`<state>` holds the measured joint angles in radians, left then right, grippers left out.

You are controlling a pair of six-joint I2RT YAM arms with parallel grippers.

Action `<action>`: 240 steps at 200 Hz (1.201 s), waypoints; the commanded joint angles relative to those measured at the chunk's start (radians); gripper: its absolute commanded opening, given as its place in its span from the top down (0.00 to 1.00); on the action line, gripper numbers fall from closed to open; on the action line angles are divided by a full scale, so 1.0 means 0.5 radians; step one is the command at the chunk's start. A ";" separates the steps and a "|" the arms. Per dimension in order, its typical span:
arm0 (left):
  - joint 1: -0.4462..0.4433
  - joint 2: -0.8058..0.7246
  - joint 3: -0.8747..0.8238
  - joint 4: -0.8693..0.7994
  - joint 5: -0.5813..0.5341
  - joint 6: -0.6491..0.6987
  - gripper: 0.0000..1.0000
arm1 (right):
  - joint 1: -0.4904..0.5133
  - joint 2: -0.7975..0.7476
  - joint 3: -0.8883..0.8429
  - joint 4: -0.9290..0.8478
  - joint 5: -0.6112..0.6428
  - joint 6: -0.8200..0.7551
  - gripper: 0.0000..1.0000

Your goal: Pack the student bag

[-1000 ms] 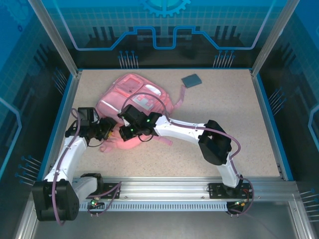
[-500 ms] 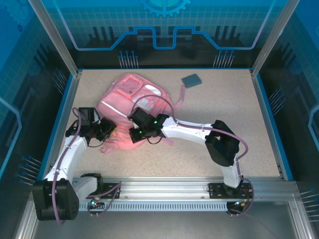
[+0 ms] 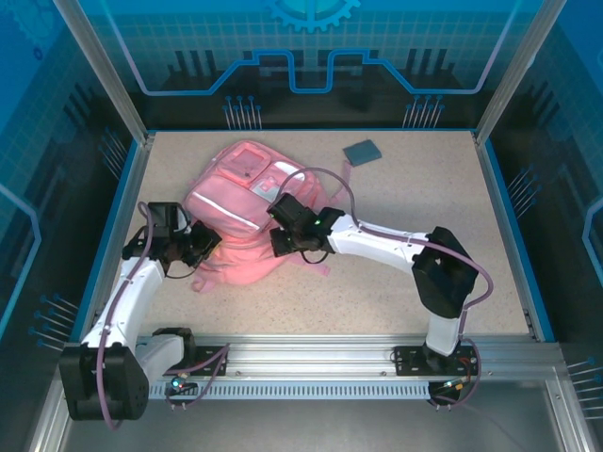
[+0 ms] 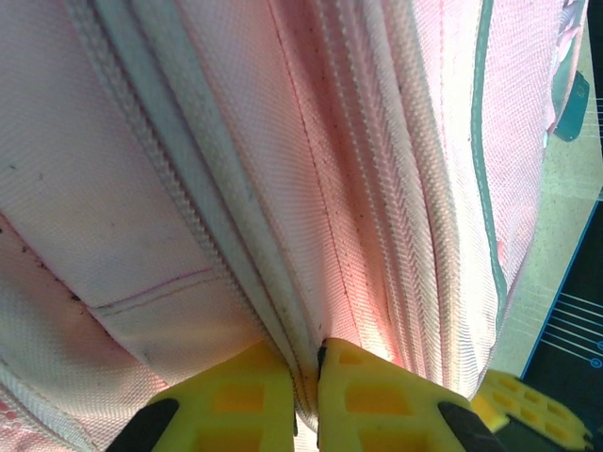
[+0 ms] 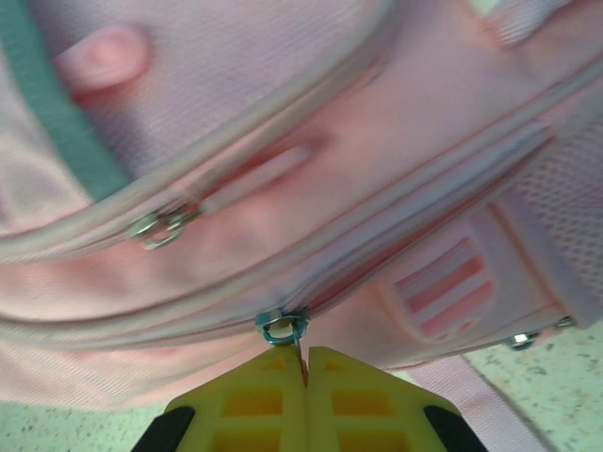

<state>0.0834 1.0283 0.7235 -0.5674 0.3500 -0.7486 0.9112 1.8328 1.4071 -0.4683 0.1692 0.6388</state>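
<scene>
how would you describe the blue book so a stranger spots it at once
Find the pink bag lying left of centre on the speckled table. Beyond its far right corner, near the table's back edge, lies a small flat book on its own. It is slate blue and rectangular, unlike the big soft pink bag.

You have open table [image 3: 452, 198] across the right half and near the middle, but the bag [image 3: 236, 202] blocks the far left, the right arm [image 3: 386, 247] slants across the centre to it, the left arm [image 3: 127, 292] lines the left side, and a book [image 3: 363, 152] lies far, right of the bag.
</scene>
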 commanded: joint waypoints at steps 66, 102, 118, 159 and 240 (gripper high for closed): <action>0.027 -0.103 0.064 -0.123 -0.066 0.118 0.93 | -0.315 0.123 0.099 -0.515 0.285 0.282 1.00; 0.027 -0.107 0.083 -0.120 -0.013 0.129 0.90 | -0.360 0.132 0.119 -0.543 0.217 0.270 1.00; 0.027 -0.111 0.107 -0.107 0.056 0.137 0.83 | -0.366 0.106 0.107 -0.555 0.232 0.207 1.00; 0.027 -0.129 0.210 -0.157 0.186 0.186 0.45 | -0.438 -0.090 -0.102 -0.349 0.015 -0.213 1.00; -0.039 -0.068 0.400 -0.151 0.185 0.400 0.30 | -0.719 -0.177 -0.074 -0.259 -0.053 -0.400 0.80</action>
<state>0.0875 0.9737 0.8680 -0.6323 0.4282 -0.6044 0.6098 1.7916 1.3479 -0.6010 0.1230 0.4438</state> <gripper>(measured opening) 0.699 0.158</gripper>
